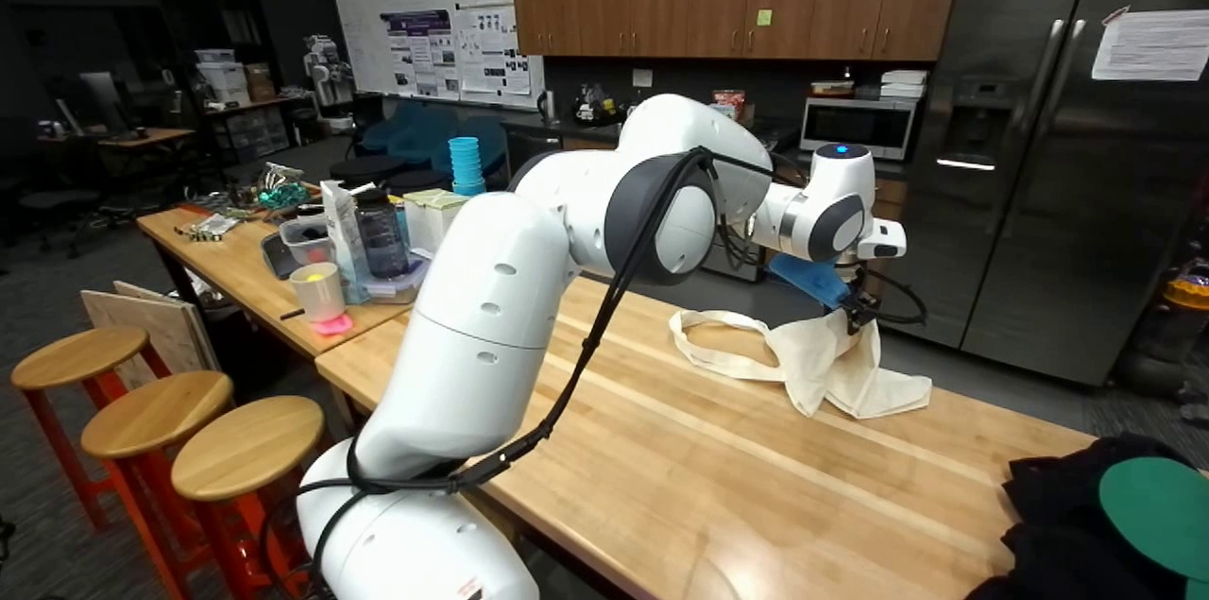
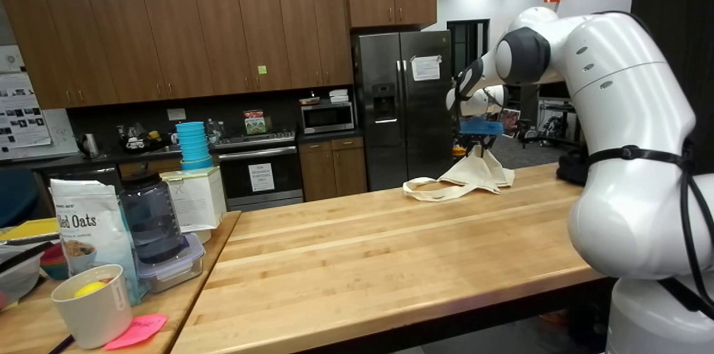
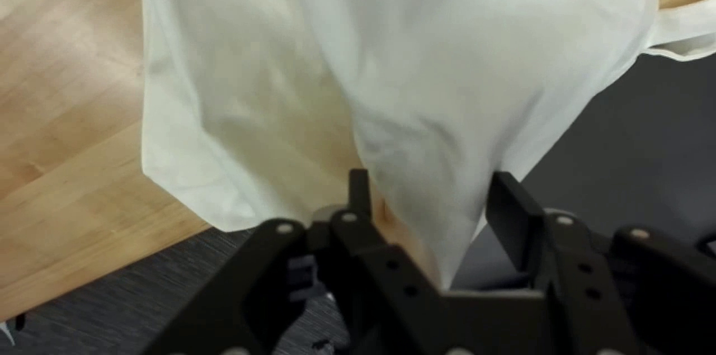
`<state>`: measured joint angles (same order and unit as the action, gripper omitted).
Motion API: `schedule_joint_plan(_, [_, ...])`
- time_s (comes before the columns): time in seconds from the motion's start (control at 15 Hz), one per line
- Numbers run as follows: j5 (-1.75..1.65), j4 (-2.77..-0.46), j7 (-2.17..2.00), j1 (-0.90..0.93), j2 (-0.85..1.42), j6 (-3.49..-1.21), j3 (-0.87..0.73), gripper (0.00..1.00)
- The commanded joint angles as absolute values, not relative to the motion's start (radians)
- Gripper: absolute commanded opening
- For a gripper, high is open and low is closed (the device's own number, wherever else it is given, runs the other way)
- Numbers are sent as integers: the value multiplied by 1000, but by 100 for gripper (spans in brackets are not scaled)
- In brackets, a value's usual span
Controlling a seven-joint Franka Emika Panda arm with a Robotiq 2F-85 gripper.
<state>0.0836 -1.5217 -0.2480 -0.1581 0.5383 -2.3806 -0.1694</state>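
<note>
A cream cloth bag [image 3: 447, 53] lies crumpled on the wooden table, with one peak of fabric standing up. Its strap [image 2: 435, 196] makes a loop on the tabletop. In the wrist view my gripper [image 3: 429, 179] has its fingers apart on either side of that peak. A gap shows between the cloth and the right finger [image 3: 517, 226] lower down; near the fingertips I cannot tell whether they touch. Both exterior views show the gripper [image 1: 855, 312] pointing down at the top of the bag [image 1: 831, 364]. A blue piece [image 1: 809, 279] sits just above the fingers.
The bag is close to the far edge of the table [image 1: 661, 449]. Black fabric with a green disc [image 1: 1157, 515] lies at the near right corner. A cup [image 2: 92, 309], an oats bag [image 2: 89, 226] and a dark jar [image 2: 150, 220] stand on the adjoining table.
</note>
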Motion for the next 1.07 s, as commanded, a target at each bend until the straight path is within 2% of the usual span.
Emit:
schedule_joint_plan(0.0, [49,-1574,-232,-156,450,-2403,-185,26])
schedule_joint_plan(0.2, [38,-1593,-233,-160,395,-2424,-195,4])
schedule_joint_plan(0.27, [34,-1598,-236,-159,381,-2428,-200,0])
schedule_joint_plan(0.73, [51,-1670,-199,-165,289,-2407,-187,0])
schedule_joint_plan(0.8, [48,-1600,-227,-166,352,-2405,-193,26])
schedule_joint_plan(0.87, [48,-1606,-226,-165,349,-2405,-192,2])
schedule_joint_plan(1.0, [48,-1605,-226,-165,350,-2405,-191,12])
